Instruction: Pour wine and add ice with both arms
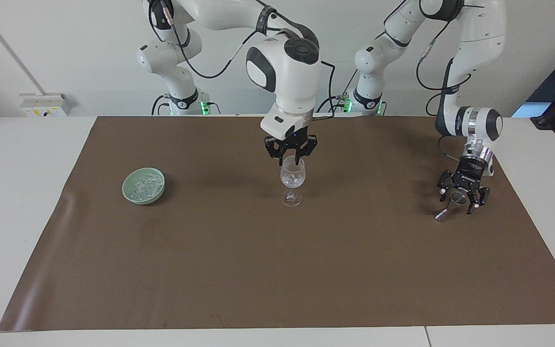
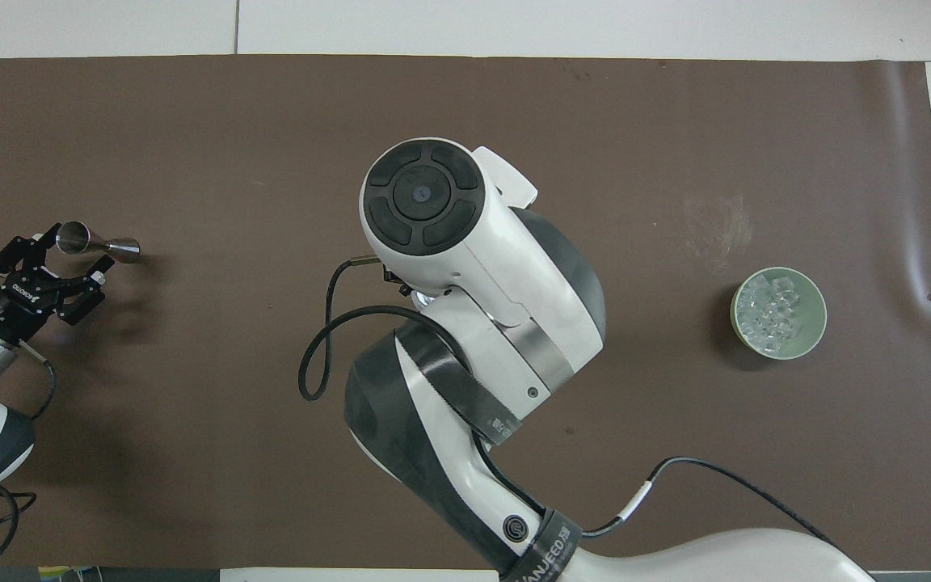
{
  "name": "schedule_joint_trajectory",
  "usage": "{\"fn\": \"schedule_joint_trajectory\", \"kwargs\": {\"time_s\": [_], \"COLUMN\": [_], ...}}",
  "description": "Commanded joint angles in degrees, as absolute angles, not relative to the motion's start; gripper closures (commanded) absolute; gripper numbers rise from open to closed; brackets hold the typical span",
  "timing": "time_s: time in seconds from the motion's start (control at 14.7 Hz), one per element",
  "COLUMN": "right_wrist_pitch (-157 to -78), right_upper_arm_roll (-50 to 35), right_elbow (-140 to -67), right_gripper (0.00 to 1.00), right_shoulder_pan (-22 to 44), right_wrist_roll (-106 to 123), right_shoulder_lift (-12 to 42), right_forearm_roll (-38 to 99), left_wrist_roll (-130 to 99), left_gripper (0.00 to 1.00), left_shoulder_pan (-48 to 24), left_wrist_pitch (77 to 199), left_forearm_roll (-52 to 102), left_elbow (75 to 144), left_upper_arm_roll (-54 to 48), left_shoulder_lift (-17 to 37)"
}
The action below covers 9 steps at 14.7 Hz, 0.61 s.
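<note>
A clear stemmed glass point(image 1: 292, 180) stands upright mid-mat with ice point(image 1: 293, 179) in its bowl. My right gripper point(image 1: 291, 160) hangs open and empty just over its rim. The overhead view hides both under the right arm. More ice point(image 1: 145, 184) lies in a pale green bowl point(image 1: 142, 200) toward the right arm's end, also in the overhead view point(image 2: 813, 323). A small metal jigger point(image 1: 448, 209) stands upright on the mat toward the left arm's end. My left gripper point(image 1: 461, 200) is open around its top, as in the overhead view point(image 2: 69, 259).
A brown mat point(image 1: 277, 270) covers most of the white table. A ripple runs along the mat's edge at the right arm's end, beside the bowl. The right arm's wrist point(image 2: 425, 202) blocks the overhead view of the mat's middle.
</note>
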<state>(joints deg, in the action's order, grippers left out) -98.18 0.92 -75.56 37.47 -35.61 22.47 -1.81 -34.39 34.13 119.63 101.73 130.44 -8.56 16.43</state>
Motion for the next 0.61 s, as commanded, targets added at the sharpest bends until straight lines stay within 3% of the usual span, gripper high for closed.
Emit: {"fn": "schedule_joint_trajectory", "kwargs": {"time_s": [0.0,0.07,0.2,0.41,0.54], "right_wrist_pitch": [-94.92,-94.66,-93.61,-90.80,-88.43], "right_upper_arm_roll": [0.53,0.53,0.79,0.88,0.88], "right_elbow": [-74.27,-74.27,-74.35,-75.14,-75.23], "right_gripper": [0.53,0.51,0.27,0.00,0.00], "right_shoulder_pan": [34.82,33.41,30.08,23.66,19.45], "right_wrist_roll": [-35.25,-34.11,-30.17,-22.00,-17.25], "right_shoulder_lift": [20.49,19.78,18.29,16.62,15.82], "right_forearm_roll": [-0.79,-0.79,-0.79,-0.88,-1.32], "left_wrist_roll": [-33.66,-33.84,-34.19,-34.19,-34.72], "left_gripper": [0.00,0.00,0.00,0.00,0.00], "left_shoulder_pan": [36.20,37.25,38.93,40.07,40.52], "left_wrist_pitch": [117.07,116.29,114.00,111.89,109.26], "left_forearm_roll": [94.70,90.92,84.05,70.36,62.00], "left_elbow": [132.45,131.93,129.65,124.65,119.64], "left_upper_arm_roll": [-8.44,-8.44,-8.35,-8.35,-8.35], "left_shoulder_lift": [14.33,14.33,14.59,15.29,16.08]}}
